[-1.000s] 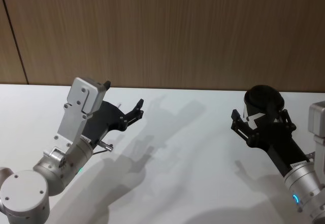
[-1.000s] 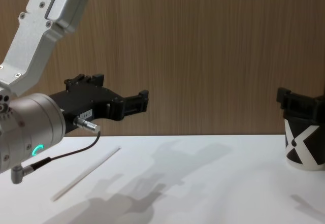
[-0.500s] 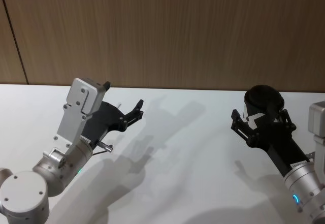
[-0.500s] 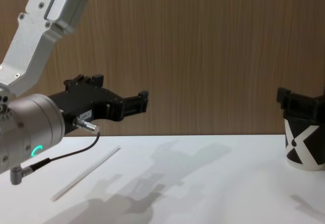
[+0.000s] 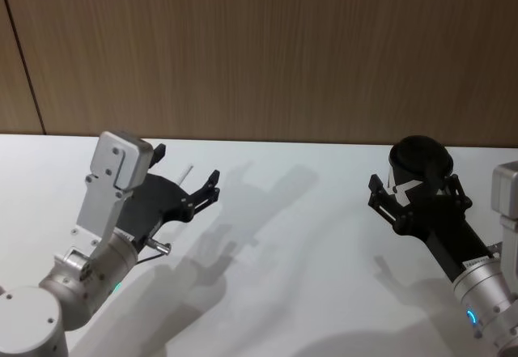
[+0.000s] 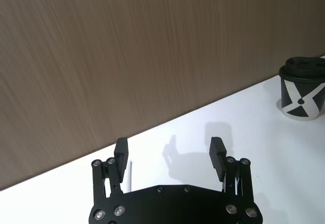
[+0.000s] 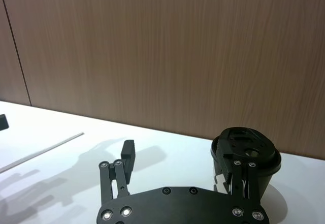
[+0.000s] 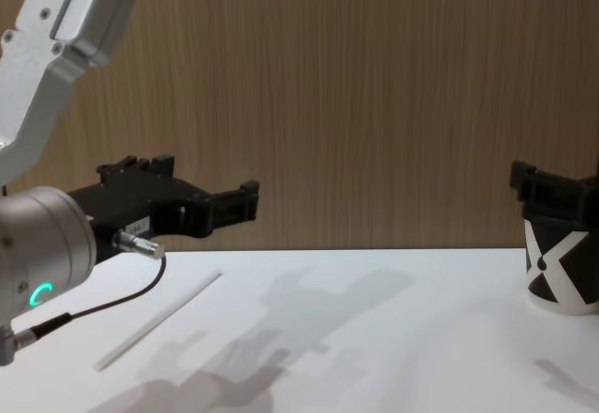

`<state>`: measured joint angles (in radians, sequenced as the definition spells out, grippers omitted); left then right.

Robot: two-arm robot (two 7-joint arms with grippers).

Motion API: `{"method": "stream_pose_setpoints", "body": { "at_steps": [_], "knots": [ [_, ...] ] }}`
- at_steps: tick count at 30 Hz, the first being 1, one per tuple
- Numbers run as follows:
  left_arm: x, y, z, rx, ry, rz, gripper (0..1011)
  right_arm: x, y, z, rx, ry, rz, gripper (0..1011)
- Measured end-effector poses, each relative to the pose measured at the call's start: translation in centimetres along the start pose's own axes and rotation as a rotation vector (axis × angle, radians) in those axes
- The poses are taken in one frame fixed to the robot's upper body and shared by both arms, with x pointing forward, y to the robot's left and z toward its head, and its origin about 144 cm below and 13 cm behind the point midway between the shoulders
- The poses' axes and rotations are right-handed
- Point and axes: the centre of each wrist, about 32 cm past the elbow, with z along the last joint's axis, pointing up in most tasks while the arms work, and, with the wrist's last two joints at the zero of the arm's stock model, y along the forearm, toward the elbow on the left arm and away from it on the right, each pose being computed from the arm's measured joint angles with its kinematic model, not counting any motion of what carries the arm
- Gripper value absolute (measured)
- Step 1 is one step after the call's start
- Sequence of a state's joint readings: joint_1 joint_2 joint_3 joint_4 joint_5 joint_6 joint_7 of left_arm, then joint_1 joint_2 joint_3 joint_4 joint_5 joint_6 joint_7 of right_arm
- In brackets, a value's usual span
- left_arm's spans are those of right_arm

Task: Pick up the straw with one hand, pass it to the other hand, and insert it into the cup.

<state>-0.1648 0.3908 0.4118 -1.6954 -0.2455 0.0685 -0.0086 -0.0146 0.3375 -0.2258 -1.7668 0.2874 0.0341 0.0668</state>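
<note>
The white straw lies flat on the white table at the left, also seen in the right wrist view and as a thin line past one finger of my left gripper. That left gripper hovers open above the straw's far end, holding nothing. The black cup with its white X stands upright at the right. My right gripper is open just in front of the cup, apart from it; one of its fingers shows before the lid.
A wood-panelled wall rises right behind the table's far edge. The white table stretches bare between straw and cup. A thin black cable loops down from my left wrist, close above the straw.
My left arm has shifted left and back toward me, carrying the open gripper a little lower over the straw. The straw, the cup and my right arm have not moved.
</note>
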Motion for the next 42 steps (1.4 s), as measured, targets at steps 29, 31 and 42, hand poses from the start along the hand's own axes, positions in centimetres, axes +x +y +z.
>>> {"method": "stream_pose_setpoints", "body": {
  "at_steps": [29, 31, 42],
  "knots": [
    [-1.1, 2.4, -0.2, 0.183, 0.123, 0.164, 1003, 0.0, 0.0, 0.0, 0.000, 0.000, 0.000, 1001],
    [-1.1, 2.5, -0.4, 0.196, 0.136, 0.169, 1003, 0.0, 0.0, 0.0, 0.000, 0.000, 0.000, 1001],
    [-1.2, 2.9, -1.9, 0.249, 0.186, 0.177, 1003, 0.0, 0.0, 0.0, 0.000, 0.000, 0.000, 1001]
  ]
}}
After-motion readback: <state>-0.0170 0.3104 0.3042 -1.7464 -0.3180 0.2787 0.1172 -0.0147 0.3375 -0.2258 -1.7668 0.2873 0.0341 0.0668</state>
